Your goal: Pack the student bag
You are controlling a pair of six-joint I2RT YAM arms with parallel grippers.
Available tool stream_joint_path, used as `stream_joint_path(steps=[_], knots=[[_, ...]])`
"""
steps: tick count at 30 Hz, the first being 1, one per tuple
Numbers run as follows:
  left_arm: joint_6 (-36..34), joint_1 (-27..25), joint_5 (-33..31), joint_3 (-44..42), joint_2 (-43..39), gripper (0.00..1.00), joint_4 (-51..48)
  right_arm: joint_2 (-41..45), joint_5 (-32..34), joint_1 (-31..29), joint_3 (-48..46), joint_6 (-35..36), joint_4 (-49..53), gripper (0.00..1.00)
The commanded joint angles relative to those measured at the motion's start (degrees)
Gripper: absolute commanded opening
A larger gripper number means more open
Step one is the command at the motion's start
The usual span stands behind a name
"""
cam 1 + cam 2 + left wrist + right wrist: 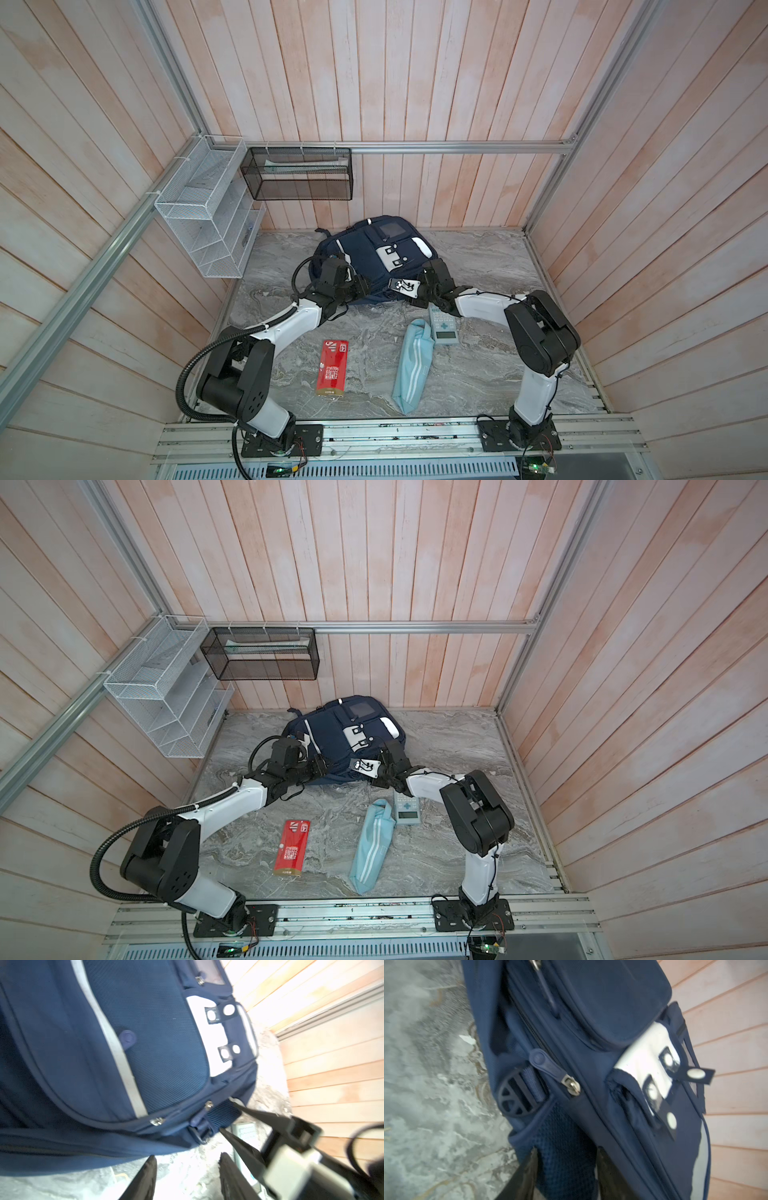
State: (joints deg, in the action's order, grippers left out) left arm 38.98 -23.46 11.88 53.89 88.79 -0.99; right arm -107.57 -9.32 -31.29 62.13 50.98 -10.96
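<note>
Mostly navy student bag (362, 254) w/ white stripes.

Large navy-blue fabric backpack (365, 253), white reflective stripes, white two-button patch; lying front up, rear-centre of grey marbled surface (478, 257).

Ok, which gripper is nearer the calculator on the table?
Right. The right gripper straddles the side pocket of the student bag, just beyond the calculator; the left gripper is at the bag's near edge, farther away.
</note>
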Motion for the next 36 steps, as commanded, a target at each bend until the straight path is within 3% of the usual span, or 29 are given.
stream_joint_path(steps=[1, 5, 12, 17, 19, 21, 22, 27, 36], knots=[[1.94, -0.47, 0.30, -1.06, 0.12, 0.51, 2.12, 0.84, 1.24, 1.63, 2.56, -0.98, -0.77, 0.49], [1.63, -1.62, 2.70, 2.47, 4.25, 0.42, 4.25, -3.78, 1.59, 2.43, 6.16, 2.19, -0.45, 0.50], [-3.77, -2.92, 4.11, 10.39, 14.81, 0.39, 5.10, -9.46, 0.38, 1.57, 10.42, 5.19, -0.26, 0.52], [-8.76, -4.79, 1.06, 14.36, 19.27, 0.39, 1.02, -13.09, -0.12, 1.37, 11.75, 8.70, 4.81, 0.51], [-9.89, -5.00, -0.01, 14.86, 20.14, 0.40, -0.01, -13.50, -0.67, 1.41, 12.49, 8.40, 5.96, 0.40], [-11.22, -4.97, -1.41, 15.86, 21.66, 0.42, -1.64, -13.31, -2.23, 1.66, 13.40, 7.41, 7.70, 0.15], [-11.77, -4.98, -2.21, 16.33, 22.45, 0.43, -2.14, -12.84, -3.68, 1.85, 13.64, 6.88, 8.36, 0.10], [-13.22, -5.44, -6.97, 18.79, 24.85, 0.49, -5.25, -9.83, -8.13, 2.02, 12.19, 4.69, 8.14, 0.00], [-15.51, -7.31, -18.34, 19.51, 24.43, 0.52, -9.60, -2.71, -15.42, 2.74, 7.57, -0.54, 3.27, 0.00]])
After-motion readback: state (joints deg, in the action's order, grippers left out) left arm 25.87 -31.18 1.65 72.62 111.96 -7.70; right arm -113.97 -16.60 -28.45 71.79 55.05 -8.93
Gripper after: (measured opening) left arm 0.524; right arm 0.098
